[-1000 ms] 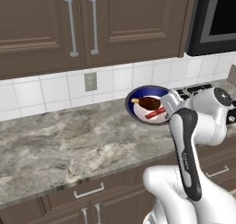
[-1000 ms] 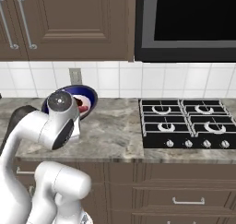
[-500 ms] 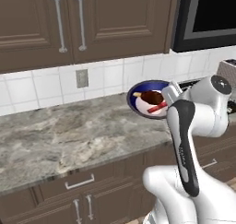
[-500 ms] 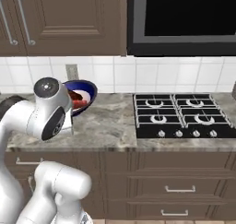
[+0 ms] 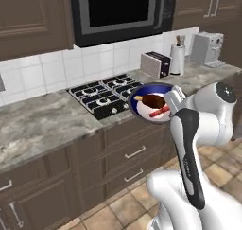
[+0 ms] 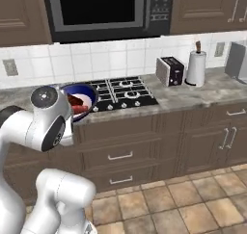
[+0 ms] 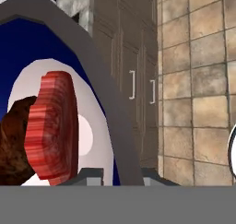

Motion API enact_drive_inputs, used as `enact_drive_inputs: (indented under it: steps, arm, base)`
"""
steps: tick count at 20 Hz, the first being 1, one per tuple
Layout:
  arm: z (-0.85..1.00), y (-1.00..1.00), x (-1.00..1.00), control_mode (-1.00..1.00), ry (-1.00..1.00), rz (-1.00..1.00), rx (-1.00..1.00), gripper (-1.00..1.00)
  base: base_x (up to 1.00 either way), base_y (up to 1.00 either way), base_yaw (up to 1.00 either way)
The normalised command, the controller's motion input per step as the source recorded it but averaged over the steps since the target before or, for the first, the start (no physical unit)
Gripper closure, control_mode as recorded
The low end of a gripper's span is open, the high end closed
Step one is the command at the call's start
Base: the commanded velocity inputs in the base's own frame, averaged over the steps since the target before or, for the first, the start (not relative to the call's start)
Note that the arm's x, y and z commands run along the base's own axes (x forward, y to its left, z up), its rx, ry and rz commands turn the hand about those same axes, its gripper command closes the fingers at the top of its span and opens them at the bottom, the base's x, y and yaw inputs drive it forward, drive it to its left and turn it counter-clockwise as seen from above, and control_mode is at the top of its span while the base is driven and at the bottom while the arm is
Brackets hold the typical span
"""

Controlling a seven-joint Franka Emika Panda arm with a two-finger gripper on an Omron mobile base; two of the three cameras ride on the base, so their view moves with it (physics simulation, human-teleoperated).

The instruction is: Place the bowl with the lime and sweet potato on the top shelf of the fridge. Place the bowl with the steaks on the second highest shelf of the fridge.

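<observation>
A: Starting from the left, what do you see?

B: In the left base view, a grey stone counter (image 5: 42, 125) runs along the tiled wall, with a black gas hob (image 5: 101, 96) set into it under a dark microwave (image 5: 120, 11). Past the hob, toward the counter's right end, stand a toaster (image 5: 155, 64), a paper towel roll (image 5: 177, 58) and a coffee machine (image 5: 208, 49).

A: And the bowl?

B: The blue-rimmed bowl (image 5: 150, 103) with the steaks (image 5: 153, 101) hangs in the air, off the counter, just in front of the hob's front right corner. One piece is dark brown, another red-pink.

A: What holds it?

B: The gripper (image 5: 174, 97) has its jaws narrowed onto the bowl's right rim. In the hand view the grey rim runs up from between the finger tips, with the red steak standing on edge inside beside the brown one.

A: The other side?

B: From the right base view, the bowl (image 6: 79, 100) sits partly behind the arm's joint, over the counter's front edge left of the hob. Brown drawers (image 6: 120, 156) and a tiled floor (image 6: 193, 204) lie below.
</observation>
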Motion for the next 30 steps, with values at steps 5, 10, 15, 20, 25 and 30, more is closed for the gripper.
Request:
enact_drive_inputs:
  steps: [5, 10, 15, 20, 25, 30]
  arm:
    - [0.0, 0.0, 0.0, 1.0, 0.0, 0.0, 0.0, 1.0]
    - [0.0, 0.0, 0.0, 1.0, 0.0, 0.0, 0.0, 1.0]
    - [0.0, 0.0, 0.0, 1.0, 0.0, 0.0, 0.0, 1.0]
    - [0.0, 0.0, 0.0, 1.0, 0.0, 0.0, 0.0, 1.0]
    - [0.0, 0.0, 0.0, 1.0, 0.0, 0.0, 0.0, 1.0]
    - [0.0, 0.0, 0.0, 1.0, 0.0, 0.0, 0.0, 1.0]
  base:
    - [0.0, -1.0, -0.61]
    - [0.0, -1.0, -0.58]
    - [0.05, -1.0, -0.54]
    - [0.55, -1.0, -0.38]
    - [0.99, -1.0, -0.26]
    - [1.0, -1.0, -0.15]
